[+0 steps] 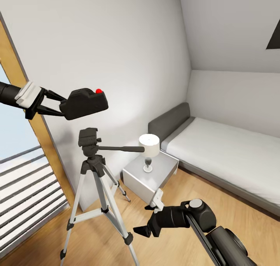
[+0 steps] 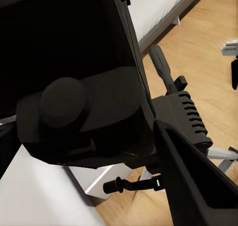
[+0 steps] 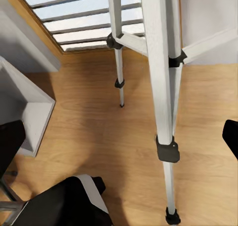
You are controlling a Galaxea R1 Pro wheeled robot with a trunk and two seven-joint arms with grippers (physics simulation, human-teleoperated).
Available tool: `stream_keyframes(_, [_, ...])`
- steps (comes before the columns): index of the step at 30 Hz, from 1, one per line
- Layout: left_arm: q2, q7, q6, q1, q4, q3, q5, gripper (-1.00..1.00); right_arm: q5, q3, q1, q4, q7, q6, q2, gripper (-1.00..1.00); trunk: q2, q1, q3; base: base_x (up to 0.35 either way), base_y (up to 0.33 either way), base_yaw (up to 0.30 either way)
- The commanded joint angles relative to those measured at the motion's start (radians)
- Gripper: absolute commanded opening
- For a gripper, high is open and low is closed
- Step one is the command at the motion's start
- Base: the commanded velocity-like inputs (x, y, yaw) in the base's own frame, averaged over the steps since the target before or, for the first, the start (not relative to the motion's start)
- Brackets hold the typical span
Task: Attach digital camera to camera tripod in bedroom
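Above the tripod point(image 1: 99, 188), I am holding the camera point(image 1: 84, 103) in my left gripper point(image 1: 58, 104). Its jaws are closed on the camera body from the side, so the underside is staying free, and I think this is for setting it down on the head point(image 1: 88, 138). The red button point(image 1: 98, 90) is pointing up, so the camera is sitting almost level.

The camera is hanging over the head and not touching it; a clear gap is showing between them. In the left wrist view the head is lying just past the camera's edge, so I am judging that the line is close but not yet exact.

My right gripper point(image 1: 149, 219) is waiting low, near the floor point(image 1: 202, 188) and beside one tripod leg point(image 3: 163, 87). I can tell its jaws are wide open.

For moving, the wall point(image 1: 116, 44) is standing close behind, and the pan handle point(image 1: 120, 148) is reaching toward the lamp point(image 1: 149, 146) on the bedside table point(image 1: 136, 180). Straight down seems the open way to me.
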Motion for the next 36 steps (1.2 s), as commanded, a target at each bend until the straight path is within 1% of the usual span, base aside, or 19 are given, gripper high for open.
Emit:
stream_keyframes(1, [0.001, 0.000, 0.008, -0.004, 0.000, -0.008, 0.008, -1.00, 0.004, 0.000, -0.002, -0.001, 0.012, 0.008, 0.009, 1.00, -0.002, 0.000, -0.002, 0.000, 0.000, 0.000])
stream_keyframes(4, [-0.001, -0.001, 0.007, -0.003, 0.001, -0.012, 0.010, -1.00, 0.004, -0.001, -0.002, -0.001, 0.027, 0.018, 0.032, 1.00, -0.002, 0.000, -0.002, 0.000, 0.000, 0.000])
stream_keyframes(5, [-0.001, -0.001, 0.007, -0.003, 0.001, -0.012, 0.010, -1.00, 0.004, -0.001, -0.002, -0.001, 0.027, 0.018, 0.032, 1.00, -0.002, 0.000, -0.002, 0.000, 0.000, 0.000])
stream_keyframes(8, [-0.002, -0.001, 0.007, -0.002, -0.001, -0.015, 0.010, -1.00, 0.005, -0.002, -0.003, -0.001, 0.034, 0.037, 0.049, 1.00, -0.002, 0.000, -0.002, 0.000, 0.000, 0.000])
stream_keyframes(12, [-0.004, -0.001, 0.007, -0.001, -0.004, -0.016, 0.012, -1.00, 0.009, -0.003, -0.004, 0.000, 0.035, 0.060, 0.085, 1.00, -0.002, 0.000, -0.002, 0.000, 0.000, 0.000])
stream_keyframes(13, [-0.004, -0.001, 0.007, -0.001, -0.004, -0.016, 0.012, -1.00, 0.009, -0.003, -0.004, 0.000, 0.035, 0.060, 0.085, 1.00, -0.002, 0.000, -0.002, 0.000, 0.000, 0.000])
stream_keyframes(15, [-0.006, -0.001, 0.007, -0.001, -0.005, -0.017, 0.012, -1.00, 0.011, -0.003, -0.004, 0.000, 0.034, 0.066, 0.105, 1.00, -0.002, 0.000, -0.002, 0.000, 0.000, 0.000])
stream_keyframes(17, [-0.008, -0.001, 0.008, -0.001, -0.005, -0.017, 0.012, -1.00, 0.012, -0.003, -0.005, 0.000, 0.031, 0.070, 0.120, 1.00, -0.002, 0.000, -0.002, 0.000, 0.000, 0.000])
stream_keyframes(18, [-0.008, -0.001, 0.008, -0.001, -0.005, -0.017, 0.012, -1.00, 0.012, -0.003, -0.005, 0.000, 0.031, 0.070, 0.120, 1.00, -0.002, 0.000, -0.002, 0.000, 0.000, 0.000])
stream_keyframes(20, [-0.009, -0.001, 0.008, -0.001, -0.005, -0.017, 0.012, -1.00, 0.013, -0.003, -0.005, 0.000, 0.021, 0.073, 0.131, 1.00, -0.002, 0.000, -0.002, 0.000, 0.000, 0.000])
stream_keyframes(23, [-0.010, -0.001, 0.008, 0.000, -0.006, -0.017, 0.013, -1.00, 0.012, -0.003, -0.005, 0.000, -0.014, 0.074, 0.140, 1.00, -0.002, 0.000, -0.002, 0.000, 0.000, 0.000])
stream_keyframes(25, [-0.010, -0.001, 0.008, 0.001, -0.006, -0.018, 0.013, -1.00, 0.011, -0.002, -0.005, 0.000, -0.042, 0.071, 0.144, 1.00, -0.002, 0.000, -0.002, 0.000, 0.000, 0.000])
stream_keyframes(26, [-0.010, -0.001, 0.008, 0.001, -0.006, -0.018, 0.013, -1.00, 0.011, -0.002, -0.005, 0.000, -0.042, 0.071, 0.144, 1.00, -0.002, 0.000, -0.002, 0.000, 0.000, 0.000])
stream_keyframes(29, [-0.011, -0.001, 0.008, 0.001, -0.007, -0.018, 0.013, -1.00, 0.008, 0.000, -0.005, 0.000, -0.071, 0.068, 0.147, 1.00, -0.002, 0.000, -0.002, 0.000, 0.000, 0.000])
stream_keyframes(33, [-0.012, -0.001, 0.008, 0.000, -0.008, -0.018, 0.013, -1.00, 0.008, 0.003, -0.005, 0.002, -0.086, 0.067, 0.151, 1.00, -0.002, 0.000, -0.002, 0.000, 0.000, 0.000])
stream_keyframes(36, [-0.012, 0.000, 0.009, -0.001, -0.010, -0.018, 0.013, -1.00, 0.012, 0.006, -0.004, 0.007, -0.095, 0.065, 0.167, 1.00, -0.002, 0.000, -0.002, 0.000, 0.000, 0.000])
